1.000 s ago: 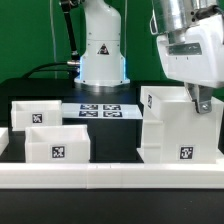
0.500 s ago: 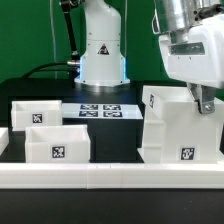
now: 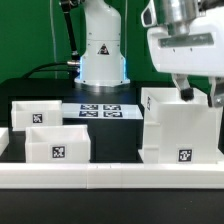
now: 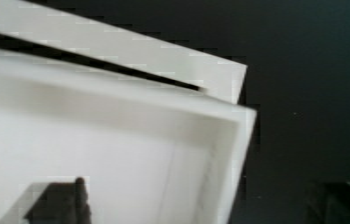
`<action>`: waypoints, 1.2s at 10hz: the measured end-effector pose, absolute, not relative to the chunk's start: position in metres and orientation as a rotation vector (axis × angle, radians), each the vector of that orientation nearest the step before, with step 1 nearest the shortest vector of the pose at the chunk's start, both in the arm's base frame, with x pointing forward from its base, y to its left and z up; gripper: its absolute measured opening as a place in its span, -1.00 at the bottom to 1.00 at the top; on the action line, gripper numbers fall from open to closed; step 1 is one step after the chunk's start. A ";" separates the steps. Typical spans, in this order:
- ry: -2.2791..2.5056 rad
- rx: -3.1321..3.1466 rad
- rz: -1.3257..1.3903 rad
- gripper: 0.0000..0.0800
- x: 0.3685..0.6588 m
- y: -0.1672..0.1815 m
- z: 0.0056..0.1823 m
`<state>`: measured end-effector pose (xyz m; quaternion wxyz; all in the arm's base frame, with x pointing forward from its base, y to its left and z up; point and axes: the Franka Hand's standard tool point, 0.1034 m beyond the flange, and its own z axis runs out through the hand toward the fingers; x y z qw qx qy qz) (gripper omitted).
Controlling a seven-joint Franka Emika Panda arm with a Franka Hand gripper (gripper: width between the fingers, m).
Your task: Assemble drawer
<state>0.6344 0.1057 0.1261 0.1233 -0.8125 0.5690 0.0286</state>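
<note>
The black desk (image 3: 120,140) carries every part. The tall casing (image 3: 185,130) of the drawer is the largest piece. It stands upright directly under the claw (image 3: 200,95), open side up, with a square tag low on its front face. The long white border rail (image 3: 110,178) runs along the desk's front edge, below the claw and nearer the camera than the casing.

The front tray (image 3: 57,148) sits well away from the claw toward the exterior view's left, just behind the rail, showing a tag on its front wall. The rear tray (image 3: 35,113) stands behind it, farther still from the claw. The marker board (image 3: 100,110) lies flat toward the back, between the trays and the casing.

The claw hangs at the casing's top rim with its fingers (image 3: 186,90) apart. In the wrist view one dark finger (image 4: 56,200) shows over the casing's white inside. The casing's wall and corner (image 4: 225,120) show beside it. Whether either finger touches the wall cannot be told.
</note>
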 end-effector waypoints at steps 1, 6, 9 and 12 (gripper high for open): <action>1.558 -2.435 0.076 0.59 0.630 0.099 0.140; 1.414 -2.529 0.093 0.62 0.621 0.094 0.146; 0.766 -2.842 0.078 0.62 0.589 0.068 0.145; 0.542 -2.894 0.071 0.62 0.581 0.039 0.145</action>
